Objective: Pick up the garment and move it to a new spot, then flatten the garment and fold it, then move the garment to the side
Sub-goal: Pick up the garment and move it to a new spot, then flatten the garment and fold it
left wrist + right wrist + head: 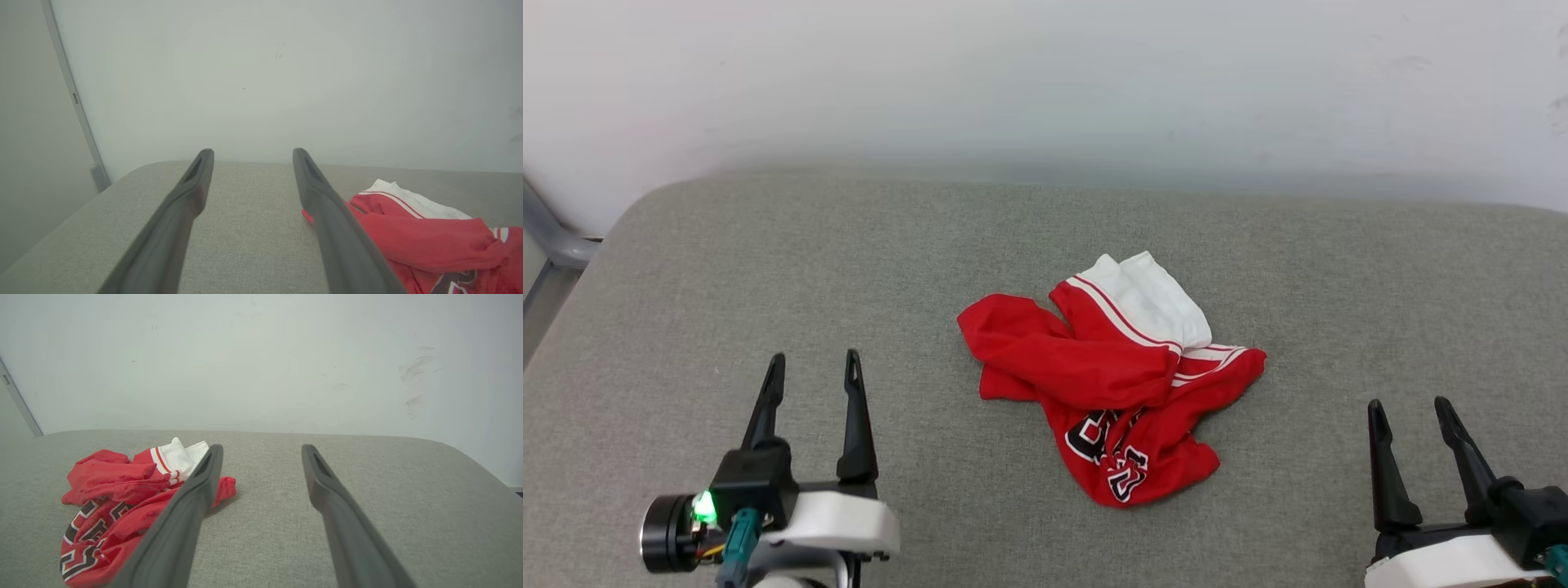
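left pincer (815, 355), right pincer (1408, 402): both agape, empty | garment (1107, 376) crumpled at surface (768, 245) centre | risk: single-layer pinch likely drags it bunched

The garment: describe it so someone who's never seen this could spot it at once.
A wide grey padded surface runs below a pale wall. Near its middle lies the garment, a crumpled heap. It is bright red with a white sleeve and black white-outlined lettering.

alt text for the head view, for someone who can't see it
A crumpled red jersey with a white sleeve lies centred on a grey cushion against a pale wall. The left gripper at lower left and the right gripper at lower right are open, empty and clear of it.
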You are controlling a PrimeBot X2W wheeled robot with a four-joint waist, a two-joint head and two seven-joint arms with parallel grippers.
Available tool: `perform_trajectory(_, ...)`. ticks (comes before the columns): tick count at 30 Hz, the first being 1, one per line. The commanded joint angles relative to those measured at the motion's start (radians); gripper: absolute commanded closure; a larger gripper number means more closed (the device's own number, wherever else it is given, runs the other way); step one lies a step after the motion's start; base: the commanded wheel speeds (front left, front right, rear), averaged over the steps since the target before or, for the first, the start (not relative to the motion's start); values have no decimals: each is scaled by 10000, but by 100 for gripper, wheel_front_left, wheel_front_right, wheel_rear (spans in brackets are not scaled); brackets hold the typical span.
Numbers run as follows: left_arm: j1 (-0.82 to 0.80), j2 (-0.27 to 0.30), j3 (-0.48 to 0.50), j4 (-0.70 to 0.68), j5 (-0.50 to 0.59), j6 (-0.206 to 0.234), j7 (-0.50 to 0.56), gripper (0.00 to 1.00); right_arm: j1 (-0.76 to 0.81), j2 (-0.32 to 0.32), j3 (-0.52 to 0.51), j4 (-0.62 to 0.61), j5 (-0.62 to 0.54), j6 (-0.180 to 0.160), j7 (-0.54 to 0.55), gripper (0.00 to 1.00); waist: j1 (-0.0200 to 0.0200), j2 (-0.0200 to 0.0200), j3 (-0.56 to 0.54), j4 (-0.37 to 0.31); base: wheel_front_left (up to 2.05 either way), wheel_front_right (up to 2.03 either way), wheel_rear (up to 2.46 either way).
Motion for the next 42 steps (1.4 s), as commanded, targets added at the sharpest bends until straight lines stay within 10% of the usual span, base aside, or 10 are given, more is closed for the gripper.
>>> perform_trajectory(1,354,-203,337,-15,277,-264,-28,0,118,23,16,36,105,-7,-20,0,0,0,-58,-2,0,0,0)
perform_trajectory(21,1659,-1770,2317,339,2095,-2114,-29,0,255,24,210,290,353,-7,-20,0,0,0,-287,-82,0,0,0)
perform_trajectory(42,1871,-2234,2970,691,2624,-2743,-30,0,341,24,268,296,301,-7,-20,0,0,0,-387,-122,0,0,0)
